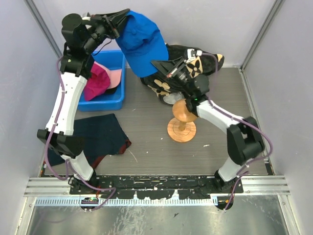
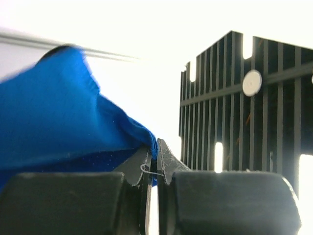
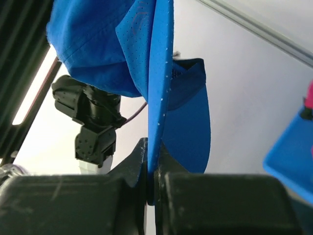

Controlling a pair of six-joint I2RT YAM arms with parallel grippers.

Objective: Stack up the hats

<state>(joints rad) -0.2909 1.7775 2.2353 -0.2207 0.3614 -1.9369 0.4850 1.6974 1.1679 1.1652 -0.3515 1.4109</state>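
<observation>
Pale walls box in the grey wood-grain desk [image 1: 146, 142] that I am watching from above. Over its far middle, a royal blue fabric baseball cap [image 1: 142, 41] hangs in the air between both arms. My left gripper [image 1: 117, 22] is pinched tight on the cap's soft crown edge, and my right gripper [image 3: 149, 156] is clamped on the thin curved brim, which stands on edge between its fingers. At far left, a blue plastic bin [image 1: 105, 104] holds a magenta cap [image 1: 95, 83] and a light pink cap [image 1: 115, 77]. A round wooden stand [image 1: 182, 128] sits mid-desk, a black plush bundle with tan flower marks [image 1: 195, 58] lies beyond it, and a flat dark navy cloth [image 1: 102, 132] lies near left.
</observation>
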